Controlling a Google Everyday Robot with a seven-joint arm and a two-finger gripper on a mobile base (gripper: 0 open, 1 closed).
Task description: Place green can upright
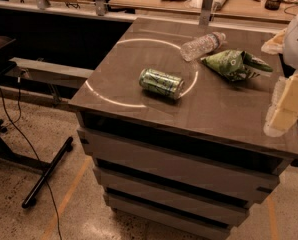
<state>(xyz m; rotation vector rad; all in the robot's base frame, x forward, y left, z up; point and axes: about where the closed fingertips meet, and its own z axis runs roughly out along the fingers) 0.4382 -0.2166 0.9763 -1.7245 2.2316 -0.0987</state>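
Observation:
The green can [161,82] lies on its side near the middle of the brown cabinet top [139,59], its silver end pointing right and toward the front. My gripper [285,106] shows at the right edge of the view as pale yellowish parts over the cabinet's right side. It is well to the right of the can and holds nothing that I can see.
A clear plastic water bottle [201,45] lies behind the can. A green pointed foil snack bag [234,64] lies to its right. A bright ring of light [106,100] marks the top. Desks stand behind, and a black chair base [44,176] is on the floor at left.

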